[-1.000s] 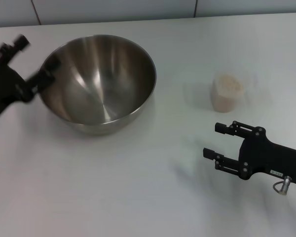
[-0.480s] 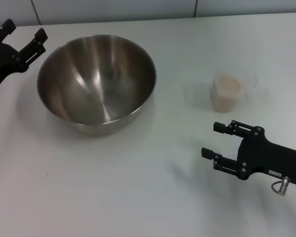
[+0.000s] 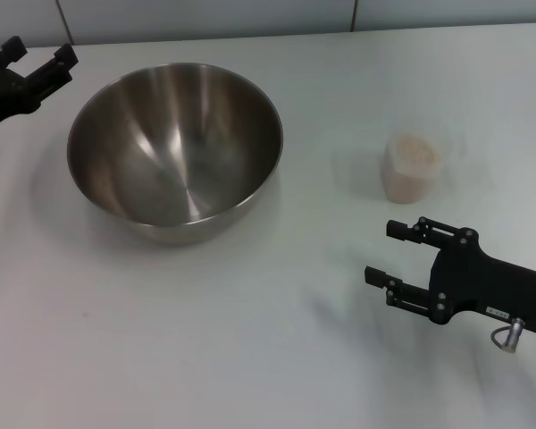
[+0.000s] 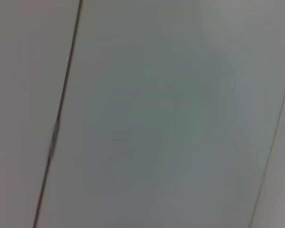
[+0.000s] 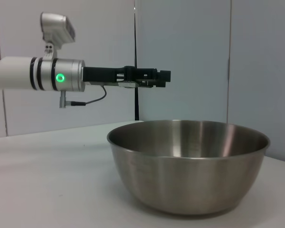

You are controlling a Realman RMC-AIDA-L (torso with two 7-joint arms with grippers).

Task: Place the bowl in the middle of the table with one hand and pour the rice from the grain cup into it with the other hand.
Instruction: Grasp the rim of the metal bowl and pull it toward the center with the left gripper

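- Your worktop (image 3: 250,357) is plain white and carries everything here.
- Your bowl (image 3: 176,147) stands upright on the worktop, left of centre in the head view, and neither hand touches it; its steel inside holds nothing you can see.
- Your left hand (image 3: 31,63) hangs at the far left, raised above the worktop and beside the bowl's rim but apart from it. From the right wrist view you see it (image 5: 154,78) reaching out level, higher than the rim. Its two fingers are spread apart and grip nothing.
- Your right hand (image 3: 391,253) sits low at the near right, pointing left toward the bowl, fingers spread apart and empty.
- Your grain cup (image 3: 411,166) stands upright just beyond the right hand, well apart from the bowl.
- The rice (image 3: 414,150) fills the cup as a pale heap.
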